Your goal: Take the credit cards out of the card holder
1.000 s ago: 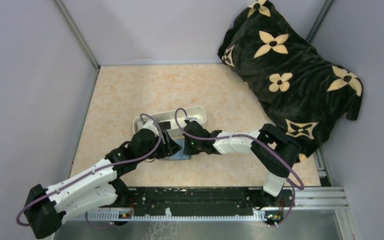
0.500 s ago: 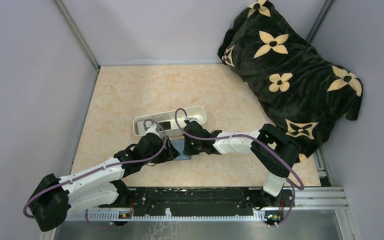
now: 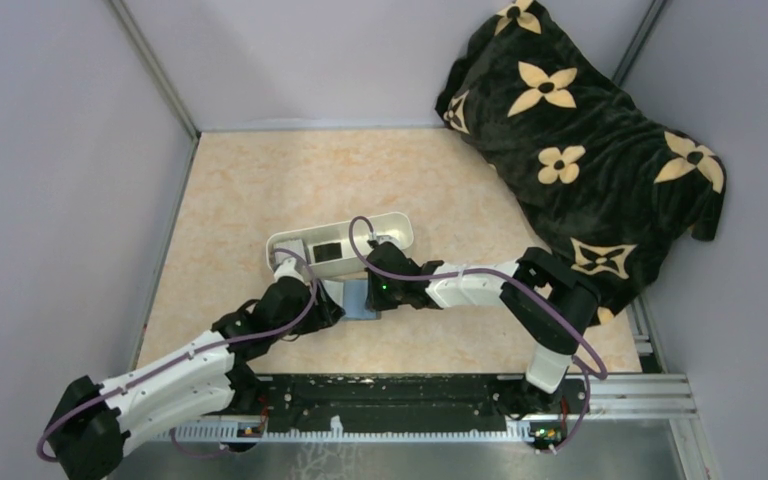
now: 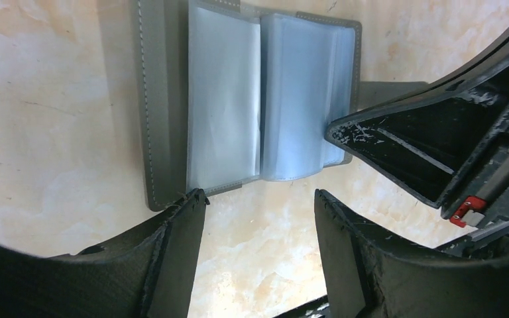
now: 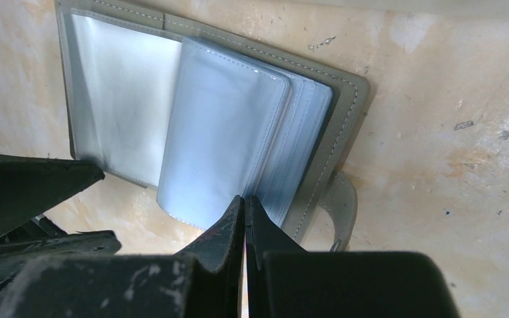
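Left pincer (image 4: 260,197) spread, empty, hovering at near edge of open grey card holder (image 4: 238,99) on table (image 4: 40,132). Right pincer (image 5: 245,202) pressed together, tips seemingly pinning clear sleeves (image 5: 225,132). Step: probably hunting next card; whether any inside, cannot tell. Next: pinch card edge, slide out.

left arm (image 3: 175,365): reaching forward, jaws apart | right arm (image 3: 470,285): bent leftward, jaws pressed together

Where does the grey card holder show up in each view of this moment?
Top external: card holder, centre, on the near side of the white tray.
Left wrist: card holder, open, upper middle.
Right wrist: card holder, open, upper left.
Shared landmark: shut right gripper at its pocket edge.
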You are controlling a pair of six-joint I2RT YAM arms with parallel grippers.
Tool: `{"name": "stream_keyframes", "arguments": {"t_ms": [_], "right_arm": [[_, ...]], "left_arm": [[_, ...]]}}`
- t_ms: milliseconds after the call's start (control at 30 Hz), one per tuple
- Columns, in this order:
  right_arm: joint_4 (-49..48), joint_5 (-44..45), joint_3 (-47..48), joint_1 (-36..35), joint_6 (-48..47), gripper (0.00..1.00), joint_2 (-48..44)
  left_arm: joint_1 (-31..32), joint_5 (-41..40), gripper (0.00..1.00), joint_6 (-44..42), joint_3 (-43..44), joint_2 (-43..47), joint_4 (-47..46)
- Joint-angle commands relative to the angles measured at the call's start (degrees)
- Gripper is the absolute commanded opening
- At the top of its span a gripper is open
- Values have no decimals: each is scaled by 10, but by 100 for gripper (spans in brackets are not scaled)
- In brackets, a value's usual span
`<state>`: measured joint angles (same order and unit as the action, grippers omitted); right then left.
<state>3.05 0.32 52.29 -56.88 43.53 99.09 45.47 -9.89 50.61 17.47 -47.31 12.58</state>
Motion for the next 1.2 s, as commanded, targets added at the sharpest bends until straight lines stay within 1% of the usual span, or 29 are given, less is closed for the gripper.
{"name": "stream_keyframes", "arguments": {"t_ms": [0,100,333,667,967,1167], "right_arm": [[-8,-3,6,-4,-4,0,7],[-8,-4,4,-5,-3,0,0],[-5,-6,7,-7,-5,0,-4],[1,-13,36,-12,-15,0,19],[4,-15,62,-12,-19,0,40],[5,-21,82,-12,-24,0,58]], "left_arm": [[-4,-33,67,5,-10,36,39],[-4,-29,68,7,-12,38,42],[-4,-20,68,11,-26,14,13],[-4,-3,67,11,-31,-29,-26],[-4,-4,67,3,-20,-31,-16],[-4,11,67,9,-23,-24,-11]]}}
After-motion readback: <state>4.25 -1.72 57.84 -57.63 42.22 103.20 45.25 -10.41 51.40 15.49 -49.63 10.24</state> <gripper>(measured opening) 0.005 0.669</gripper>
